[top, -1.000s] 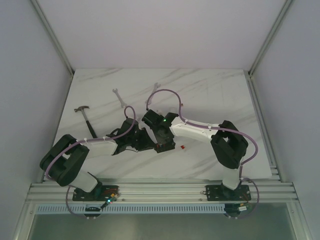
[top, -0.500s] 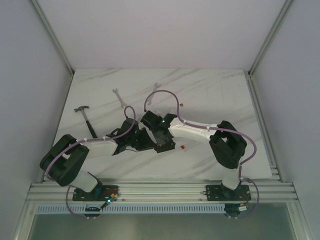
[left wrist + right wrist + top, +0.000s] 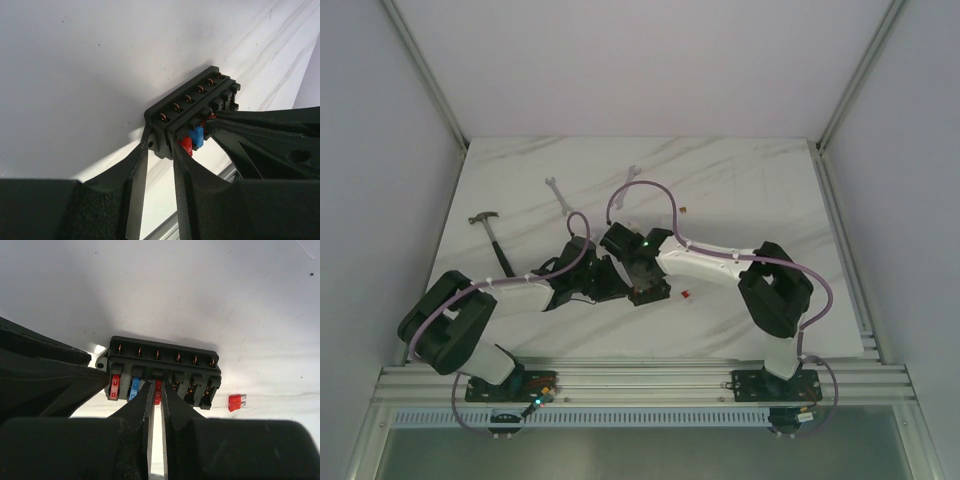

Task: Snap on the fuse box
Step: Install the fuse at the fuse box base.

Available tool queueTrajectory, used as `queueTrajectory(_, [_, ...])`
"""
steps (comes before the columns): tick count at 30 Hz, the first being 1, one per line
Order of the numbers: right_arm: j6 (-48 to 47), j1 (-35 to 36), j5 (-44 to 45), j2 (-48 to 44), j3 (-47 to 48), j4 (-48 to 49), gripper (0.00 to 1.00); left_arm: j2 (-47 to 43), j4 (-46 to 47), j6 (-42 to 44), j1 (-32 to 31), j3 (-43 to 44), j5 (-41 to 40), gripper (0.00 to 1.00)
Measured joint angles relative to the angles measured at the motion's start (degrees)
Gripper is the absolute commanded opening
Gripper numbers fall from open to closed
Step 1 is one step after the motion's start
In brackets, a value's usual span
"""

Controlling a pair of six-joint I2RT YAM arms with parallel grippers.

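Observation:
The black fuse box [image 3: 162, 367] lies on the white table, with a red and a blue fuse seated in its left slots. It also shows in the left wrist view [image 3: 192, 107] and, mostly hidden, in the top view [image 3: 651, 293]. My left gripper [image 3: 162, 149] is shut on the box's end by its mounting ear. It also shows in the top view [image 3: 616, 280]. My right gripper [image 3: 157, 388] is shut on a red fuse [image 3: 158, 387] at the third slot. The right gripper also shows in the top view [image 3: 646, 281]. A clear cover's corner is in view.
A loose red fuse [image 3: 236, 402] lies right of the box, also in the top view [image 3: 687, 293]. A hammer [image 3: 495, 236] lies at the left, and two wrenches [image 3: 557, 193] [image 3: 628, 180] at the back. The table's near rail lies just below the box.
The right arm's elbow and cable have shifted slightly left. Both grippers stay at the fuse box.

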Motion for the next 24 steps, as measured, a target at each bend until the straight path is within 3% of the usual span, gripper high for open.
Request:
queueTrajectory(7, [2.56, -1.70, -3.89, -2.19, -0.87, -0.81, 0.35, -0.76, -0.33, 0.15, 0.00, -0.42, -1.38, 0.36])
queueTrajectory(24, [6.88, -3.54, -6.21, -6.14, -4.52, 0.68, 0.28, -1.33, -2.73, 0.13, 0.07, -0.98, -2.58, 0.38])
